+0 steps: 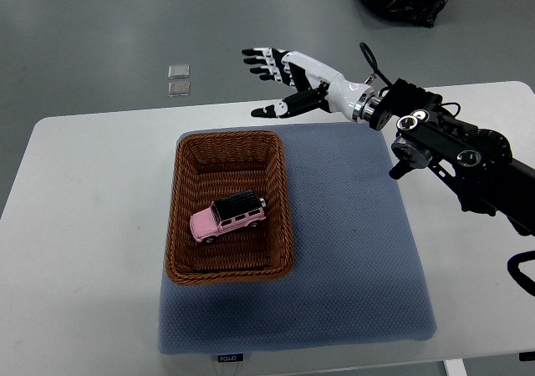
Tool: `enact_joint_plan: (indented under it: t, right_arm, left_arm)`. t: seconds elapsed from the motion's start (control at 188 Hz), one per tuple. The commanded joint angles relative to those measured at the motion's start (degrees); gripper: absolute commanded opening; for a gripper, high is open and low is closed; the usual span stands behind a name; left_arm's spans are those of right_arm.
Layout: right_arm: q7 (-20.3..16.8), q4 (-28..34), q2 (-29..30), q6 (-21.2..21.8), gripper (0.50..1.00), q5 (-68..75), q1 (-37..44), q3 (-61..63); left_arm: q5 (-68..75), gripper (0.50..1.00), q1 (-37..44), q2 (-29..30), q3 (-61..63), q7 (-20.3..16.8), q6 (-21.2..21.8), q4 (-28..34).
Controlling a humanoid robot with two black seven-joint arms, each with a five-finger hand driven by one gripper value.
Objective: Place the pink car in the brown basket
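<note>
You can see the pink car lying inside the brown basket on the blue mat, while your right hand hovers beyond the basket's far rim, fingers spread and empty, clear of the load.

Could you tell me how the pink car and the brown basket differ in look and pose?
The pink car is smooth and glossy with a black roof; the brown basket is woven wicker in one colour. The pink car lies at an angle inside, while the brown basket sits nearly square on the blue mat. The pink car is far smaller than the brown basket holding it. Neither is touched by the open right hand.
</note>
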Motion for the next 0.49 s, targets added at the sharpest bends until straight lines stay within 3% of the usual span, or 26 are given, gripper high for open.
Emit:
enact_joint_plan:
  t: [0.0, 0.176, 0.255, 0.367, 0.484]
  right_arm:
    - [0.1, -0.5, 0.3, 0.6, 0.913, 12.5, -4.9, 10.0]
    - [0.1, -4.6, 2.6, 1.6, 0.913, 35.3, -10.4, 20.4]
    - [0.1, -8.6, 3.8, 4.7, 0.913, 43.5, -11.6, 21.3]
    - [0.1, -11.8, 4.3, 9.8, 0.913, 46.7, -11.9, 21.2]
    - [0.1, -12.0, 4.3, 9.9, 0.913, 46.5, -11.8, 20.6]
  left_arm:
    - [0.0, 1.0, 0.0, 0.0, -0.1, 0.0, 0.0, 0.1]
    - [0.0, 1.0, 0.0, 0.0, 0.0, 0.1, 0.0, 0.1]
    - [0.0, 1.0, 0.0, 0.0, 0.0, 0.1, 0.0, 0.1]
    - [0.0, 1.0, 0.0, 0.0, 0.1, 0.1, 0.0, 0.1]
    - [0.0, 1.0, 0.0, 0.0, 0.1, 0.1, 0.0, 0.1]
